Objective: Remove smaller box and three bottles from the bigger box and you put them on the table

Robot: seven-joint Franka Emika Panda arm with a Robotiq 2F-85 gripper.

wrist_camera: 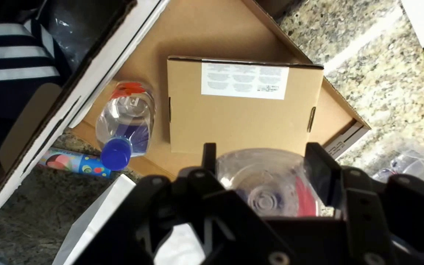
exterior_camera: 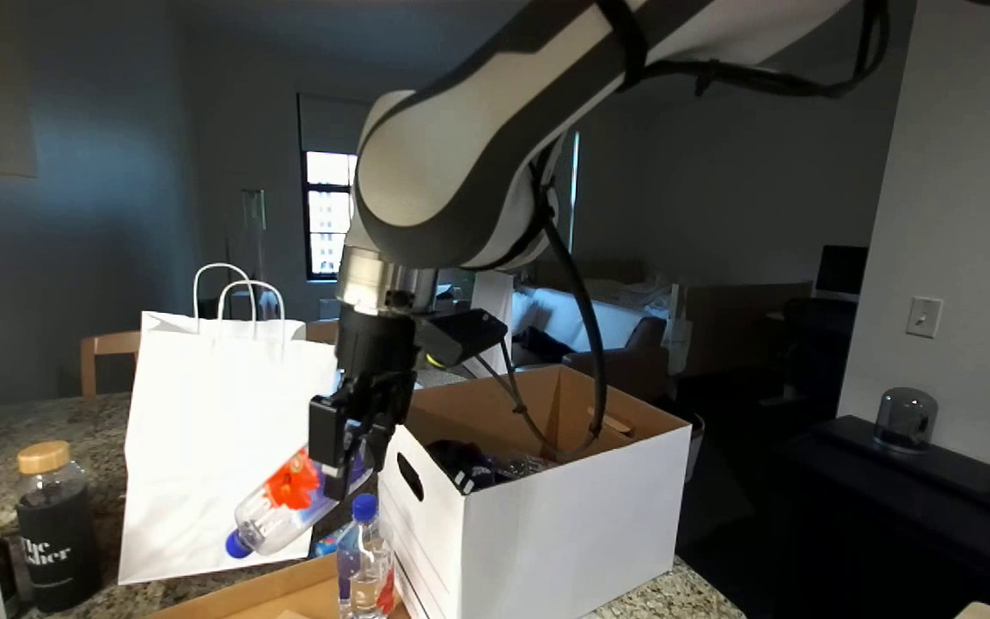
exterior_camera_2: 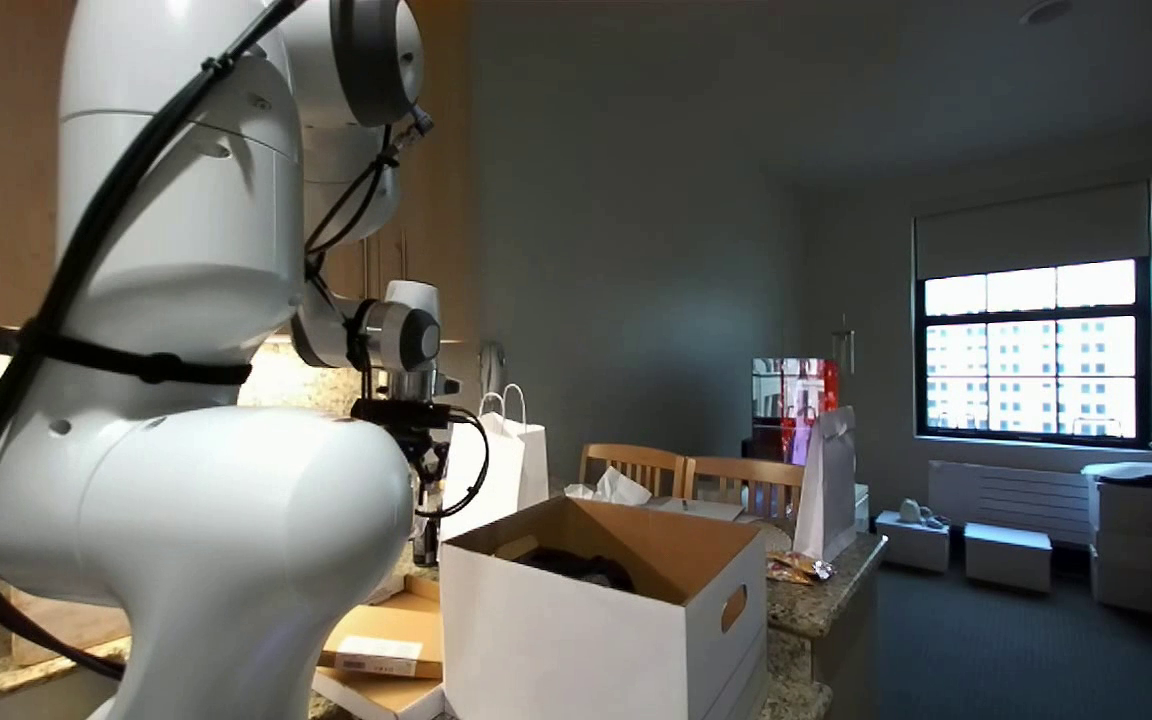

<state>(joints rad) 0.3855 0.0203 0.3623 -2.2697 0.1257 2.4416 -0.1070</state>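
My gripper (exterior_camera: 339,468) is shut on a clear bottle (exterior_camera: 284,503) with a red flower label, held tilted, blue cap down and left, outside the bigger box (exterior_camera: 572,524). In the wrist view the fingers (wrist_camera: 262,156) touch its sides, base towards the camera. A second blue-capped bottle (exterior_camera: 364,559) stands upright in a shallow cardboard tray beside the bigger box; it also shows in the wrist view (wrist_camera: 129,117). A flat brown smaller box (wrist_camera: 241,117) with a white label lies in that tray. No third bottle is clearly visible. The tabletop is speckled granite (wrist_camera: 377,84).
The cardboard tray (wrist_camera: 204,29) lies against the bigger box. Dark striped cloth (wrist_camera: 13,55) is inside that box. A white paper bag (exterior_camera: 220,456) stands behind the held bottle. A dark jar (exterior_camera: 57,533), a colourful tube (wrist_camera: 76,162) and crumpled clear plastic (wrist_camera: 414,165) are nearby.
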